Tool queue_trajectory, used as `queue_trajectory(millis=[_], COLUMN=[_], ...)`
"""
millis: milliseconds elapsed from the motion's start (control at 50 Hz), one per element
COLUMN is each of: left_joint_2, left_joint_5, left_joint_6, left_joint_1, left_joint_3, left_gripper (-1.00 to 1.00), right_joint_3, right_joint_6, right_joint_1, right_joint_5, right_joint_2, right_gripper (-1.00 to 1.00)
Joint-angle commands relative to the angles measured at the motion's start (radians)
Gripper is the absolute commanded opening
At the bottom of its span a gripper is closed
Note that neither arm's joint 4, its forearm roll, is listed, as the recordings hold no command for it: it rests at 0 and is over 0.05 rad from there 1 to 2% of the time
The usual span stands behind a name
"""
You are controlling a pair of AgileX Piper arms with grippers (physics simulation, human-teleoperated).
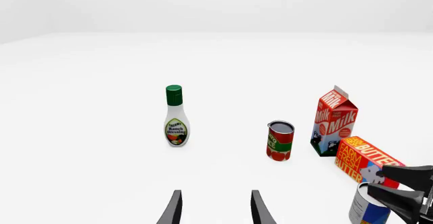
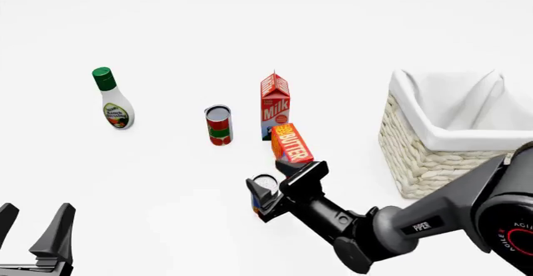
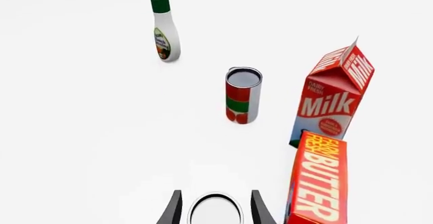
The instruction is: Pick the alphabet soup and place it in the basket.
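Observation:
The alphabet soup (image 2: 264, 182) is a small can with a silvery top that stands on the white table just in front of the butter box. My right gripper (image 2: 278, 181) is open, with its fingers on either side of the can's top. The right wrist view shows the can's top (image 3: 215, 211) between the two fingers (image 3: 174, 209) with thin gaps. The left wrist view shows the can's blue label (image 1: 368, 210) beside the right gripper's black fingers (image 1: 399, 196). The basket (image 2: 426, 163), pale wicker with a white lining, stands at the right. My left gripper (image 2: 34, 218) is open and empty at the near left.
A butter box (image 2: 291, 143) lies right behind the soup can, with a milk carton (image 2: 275, 104) behind it. A red-and-green can (image 2: 219, 126) stands left of the milk. A ranch dressing bottle (image 2: 112, 101) stands at the far left.

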Motion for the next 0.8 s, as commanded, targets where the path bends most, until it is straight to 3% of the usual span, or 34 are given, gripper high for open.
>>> queue_trajectory(millis=[20,800], left_joint_2=[0.0,0.0], left_joint_5=[0.0,0.0], left_joint_6=[0.0,0.0], left_joint_1=[0.0,0.0], left_joint_3=[0.0,0.0], left_gripper=[1.0,1.0], right_joint_3=[-0.015,-0.063], right_joint_6=[0.002,0.011], right_joint_1=[0.001,0.001], right_joint_5=[-0.007,-0.015], right_joint_2=[0.036,0.133], right_gripper=[1.0,1.0])
